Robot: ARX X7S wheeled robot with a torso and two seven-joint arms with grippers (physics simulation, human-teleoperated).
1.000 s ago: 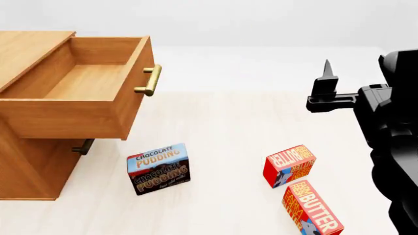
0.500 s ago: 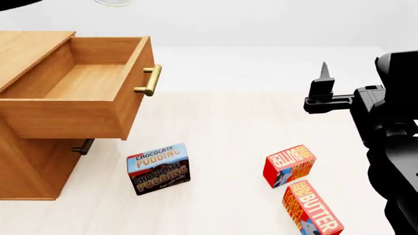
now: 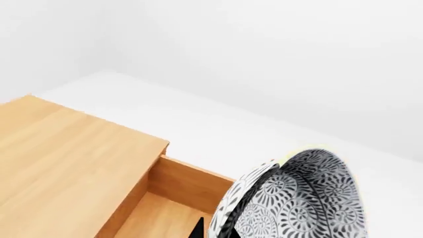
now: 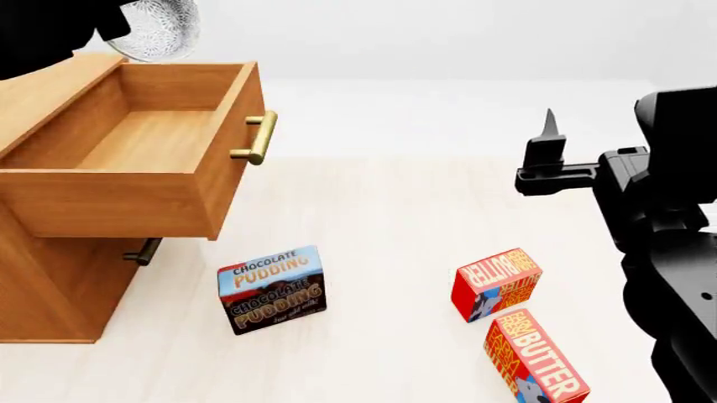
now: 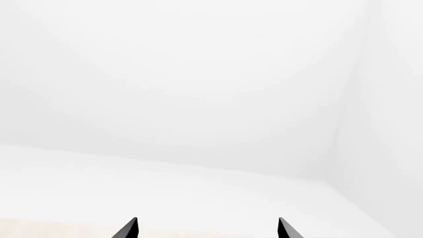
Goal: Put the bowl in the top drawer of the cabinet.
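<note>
My left gripper (image 4: 107, 29) clamps the speckled grey-white bowl (image 4: 160, 29) tipped on edge above the top drawer (image 4: 146, 143); right gripper (image 5: 207, 229) gapes empty.

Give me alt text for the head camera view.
The left gripper holds a patterned bowl above the open, empty top drawer of a wooden cabinet. A pudding box and two butter boxes sit on the floor.

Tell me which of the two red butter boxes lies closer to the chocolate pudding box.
The upper butter box, farther from the robot. The other butter box lies below it at the picture's bottom edge, farther from the pudding box.
</note>
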